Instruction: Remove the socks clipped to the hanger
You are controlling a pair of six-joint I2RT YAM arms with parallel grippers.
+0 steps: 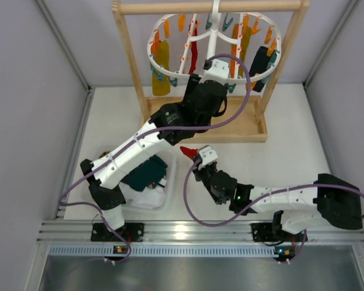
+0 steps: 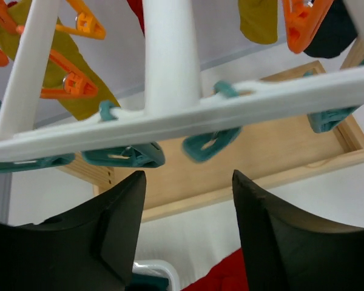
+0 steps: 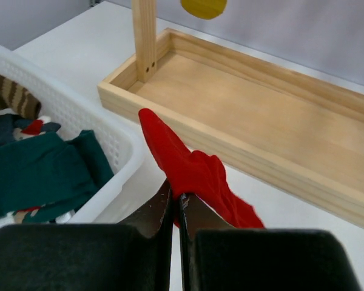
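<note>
The white hanger hangs from the wooden rack's top bar, with mustard socks, a red sock and a dark sock clipped to it. My left gripper is raised right under the ring's front rim. In the left wrist view that gripper is open and empty, just below the hanger's bar and its teal clips. My right gripper is shut on a loose red sock, held low over the table beside the basket; the same red sock shows in the top view.
A white basket at the near left holds teal and patterned socks; its rim lies just left of the right gripper. The wooden rack's base tray sits beneath the hanger, its front wall close ahead of the red sock.
</note>
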